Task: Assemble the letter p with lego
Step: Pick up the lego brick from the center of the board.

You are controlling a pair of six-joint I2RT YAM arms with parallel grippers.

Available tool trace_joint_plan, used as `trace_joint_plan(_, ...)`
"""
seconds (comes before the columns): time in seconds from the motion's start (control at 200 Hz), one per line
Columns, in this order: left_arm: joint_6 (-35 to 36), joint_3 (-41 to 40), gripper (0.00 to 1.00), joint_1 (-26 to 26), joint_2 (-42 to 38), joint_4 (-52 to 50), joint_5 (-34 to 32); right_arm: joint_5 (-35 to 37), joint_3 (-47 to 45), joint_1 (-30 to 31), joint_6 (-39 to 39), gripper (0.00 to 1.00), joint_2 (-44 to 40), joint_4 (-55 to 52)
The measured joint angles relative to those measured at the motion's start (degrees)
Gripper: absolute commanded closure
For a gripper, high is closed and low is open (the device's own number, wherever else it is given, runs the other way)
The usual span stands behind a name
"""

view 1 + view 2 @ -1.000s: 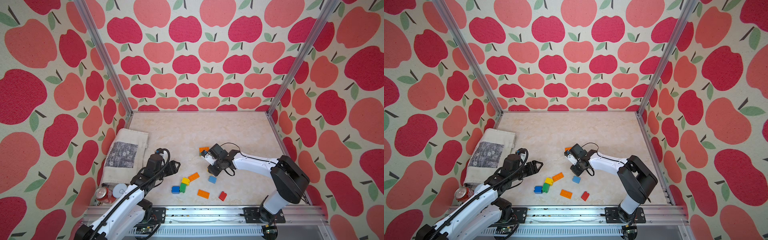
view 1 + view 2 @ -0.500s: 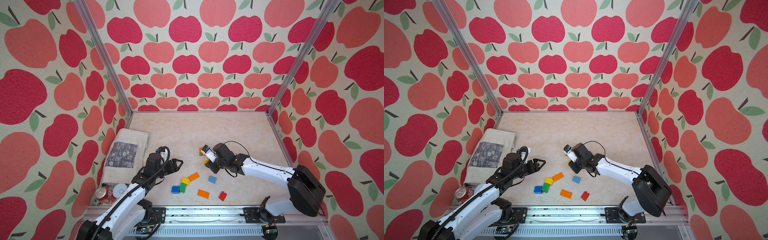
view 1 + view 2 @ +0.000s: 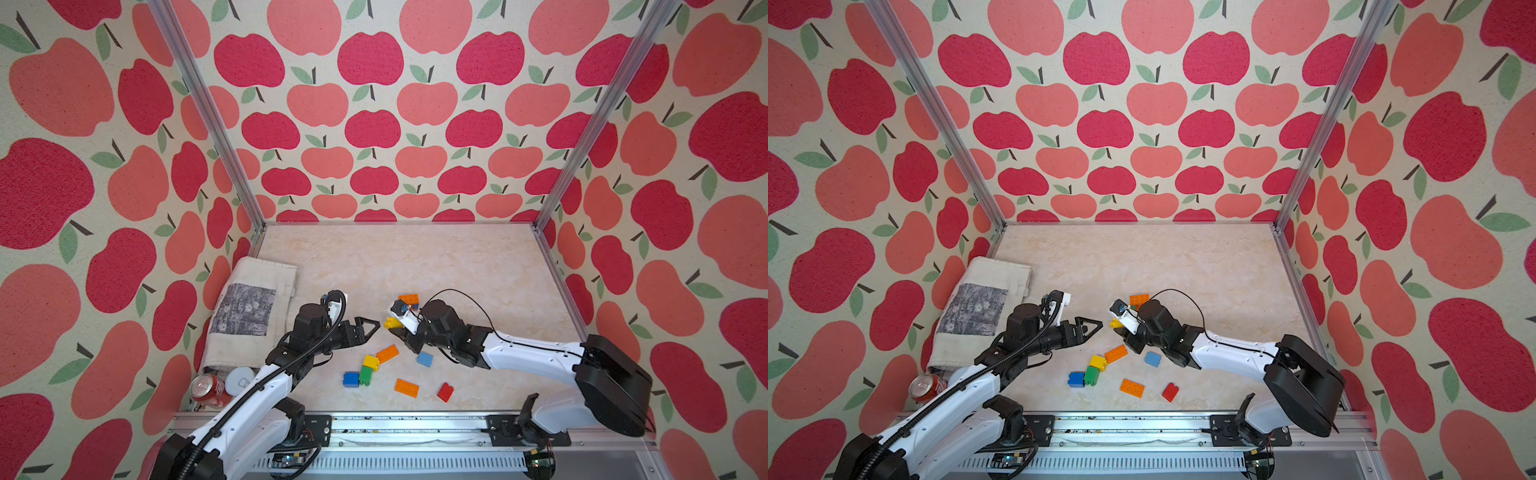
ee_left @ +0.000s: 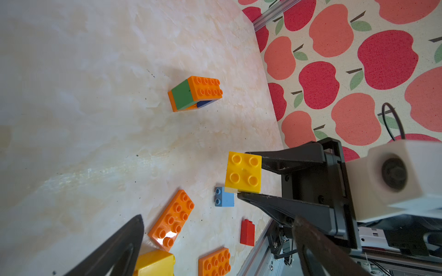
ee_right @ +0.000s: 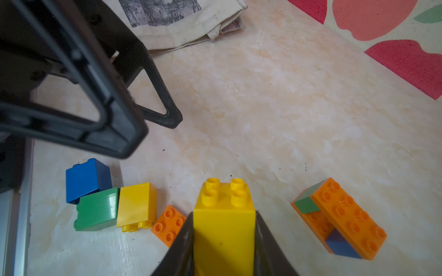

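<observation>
Yellow brick [image 5: 223, 239] in right pincer [image 5: 223, 215]; overhead, seemingly half-hidden.

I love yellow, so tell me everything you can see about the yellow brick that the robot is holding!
The held yellow brick is shiny, smooth plastic, taller than it is wide, with four round studs in a square on one end. The right gripper pinches two opposite sides of it between black jaws, and the studs point away from that gripper. It seems to hang well above the table, with only the jaws touching it.
</observation>
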Motion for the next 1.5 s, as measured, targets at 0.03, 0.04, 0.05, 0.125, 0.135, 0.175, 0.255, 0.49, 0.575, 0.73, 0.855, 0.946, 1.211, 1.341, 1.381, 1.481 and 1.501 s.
trace_joint_plan(0.03, 0.24, 0.17, 0.00, -0.20, 0.11, -0.11, 0.00, -0.02, 0.00, 0.15, -0.22, 0.75, 0.00, 0.68)
trace_joint_plan(0.04, 0.37, 0.24, 0.00, -0.28, 0.17, -0.15, -0.02, -0.02, 0.00, 0.22, -0.26, 0.75, 0.00, 0.92)
trace_joint_plan(0.05, 0.37, 0.31, 0.00, -0.37, 0.20, -0.22, -0.02, -0.02, 0.00, 0.26, -0.33, 0.75, 0.00, 1.14)
trace_joint_plan(0.125, 0.83, 0.92, 0.02, -0.85, 0.44, -0.42, -0.02, -0.04, -0.09, 0.52, -1.09, 0.75, 0.09, 2.75)
trace_joint_plan(0.135, 0.85, 1.01, 0.02, -0.92, 0.48, -0.42, -0.02, -0.04, -0.09, 0.59, -1.11, 0.75, 0.11, 2.97)
trace_joint_plan(0.175, 1.01, 1.38, 0.03, -1.20, 0.68, -0.48, 0.00, -0.07, -0.09, 0.76, -1.51, 0.75, 0.28, 3.67)
trace_joint_plan(0.255, 1.29, 1.81, 0.07, -1.73, 0.90, -0.46, 0.00, -0.07, -0.09, 1.42, -2.27, 0.75, 0.76, 5.18)
trace_joint_plan(0.49, 1.92, 2.25, 0.24, -2.34, 2.16, -0.42, 0.37, -0.31, -0.42, 2.93, -4.26, 0.75, 2.10, 8.66)
trace_joint_plan(0.575, 1.62, 2.25, 0.31, -2.34, 2.47, -0.22, 0.50, -0.63, -0.46, 2.95, -4.70, 0.75, 2.38, 9.73)
trace_joint_plan(0.73, 1.31, 2.29, 0.43, -2.34, 3.45, 0.26, 1.16, -1.86, -0.68, 3.37, -5.20, 0.75, 2.78, 10.97)
trace_joint_plan(0.855, 0.87, 2.38, 0.52, -2.40, 3.96, 1.03, 2.23, -3.04, -0.72, 3.65, -5.35, 0.75, 2.91, 11.17)
trace_joint_plan(0.946, 0.66, 2.49, 0.59, -2.40, 4.24, 1.77, 2.95, -3.61, -0.72, 3.69, -5.35, 0.75, 3.08, 11.50)
trace_joint_plan(1.211, 1.16, 2.62, 0.82, -2.40, 5.64, 2.64, 3.52, -3.58, -0.72, 3.69, -5.31, 0.74, 3.74, 12.17)
trace_joint_plan(1.341, 1.18, 2.78, 0.85, -2.40, 6.10, 2.73, 3.48, -3.28, -0.72, 3.67, -5.29, 0.70, 3.91, 12.20)
trace_joint_plan(1.381, 1.18, 2.84, 0.85, -2.38, 6.14, 2.69, 3.43, -3.21, -0.72, 3.67, -5.29, 0.65, 3.93, 12.22)
trace_joint_plan(1.481, 1.22, 3.54, 0.86, -2.36, 6.14, 1.81, 2.95, -2.56, -0.74, 3.72, -5.27, 0.56, 3.91, 12.57)
trace_joint_plan(1.501, 1.20, 3.87, 0.87, -2.34, 6.14, 1.40, 2.69, -2.43, -0.76, 3.74, -5.42, 0.53, 3.91, 12.63)
